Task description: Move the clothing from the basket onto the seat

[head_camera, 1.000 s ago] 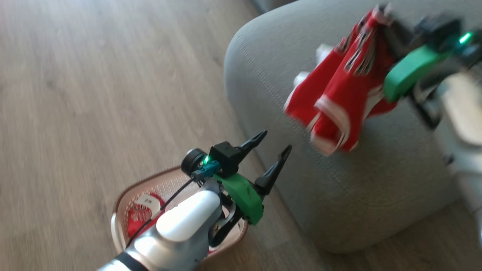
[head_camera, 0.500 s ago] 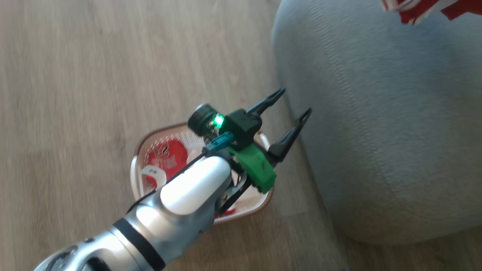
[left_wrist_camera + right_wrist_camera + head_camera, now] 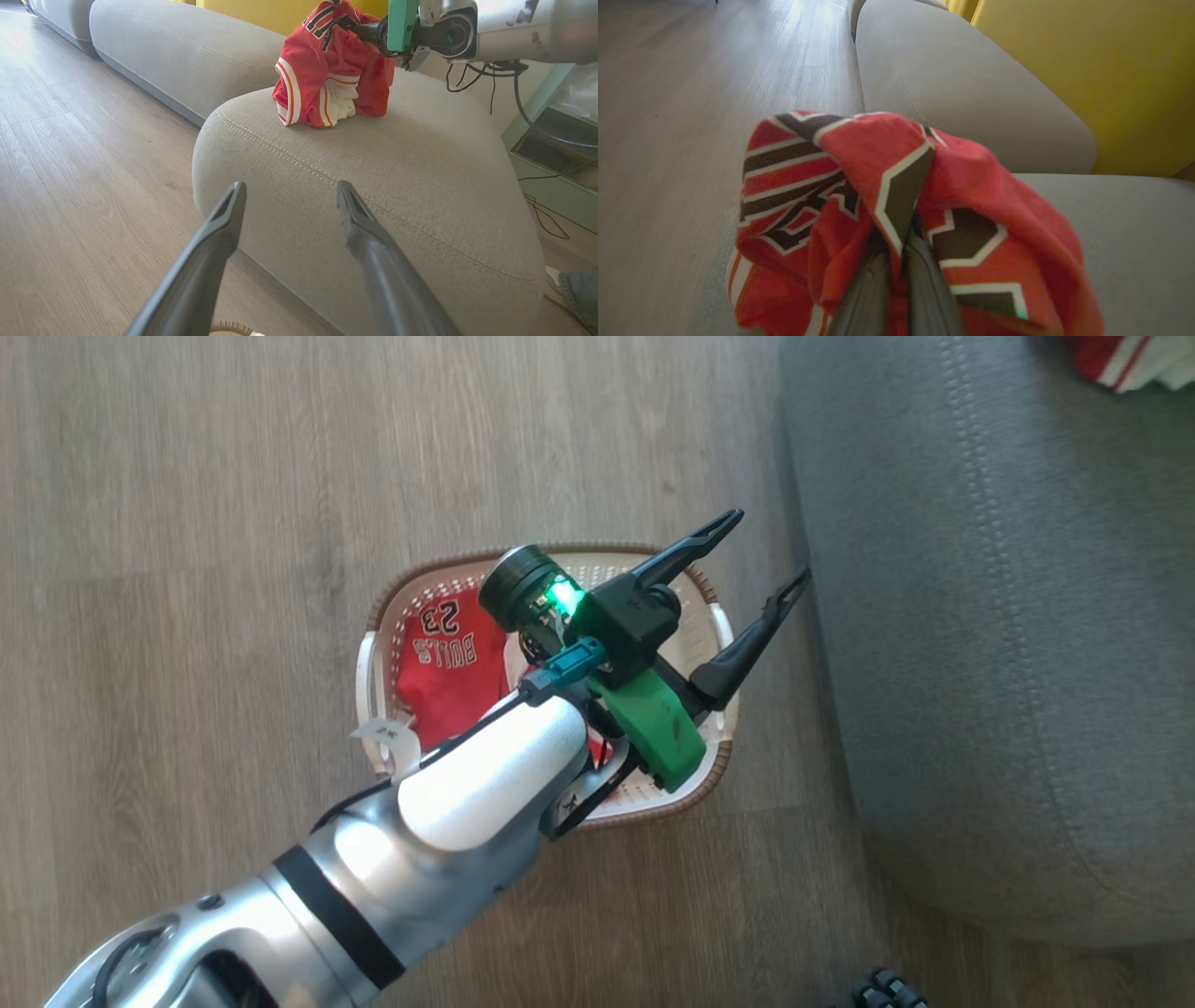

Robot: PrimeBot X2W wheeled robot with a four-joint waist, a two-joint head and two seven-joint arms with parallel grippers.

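Observation:
The cream basket [image 3: 439, 569] with a brown rim stands on the floor beside the grey seat [image 3: 980, 616]. A red "BULLS 23" jersey [image 3: 448, 663] lies inside it. My left gripper [image 3: 770, 546] hovers open and empty above the basket's seat-side edge, pointing at the seat [image 3: 373, 163]. In the left wrist view my right gripper [image 3: 369, 30] is shut on the top of a red clothing bundle [image 3: 327, 70] whose bottom rests on the seat. The right wrist view shows its fingers [image 3: 878, 289] pinched together inside the red cloth [image 3: 859, 154].
Wood floor [image 3: 187, 616] surrounds the basket. A second grey cushion [image 3: 187, 42] and a yellow wall [image 3: 1087, 56] lie beyond the seat. Cables and a pale green frame [image 3: 532, 102] stand on the seat's far side. A dark object [image 3: 887, 989] lies on the floor near me.
The head camera has swung toward the basket, which is now central, while the red bundle has slid to the top right corner. My left gripper stays open over the basket.

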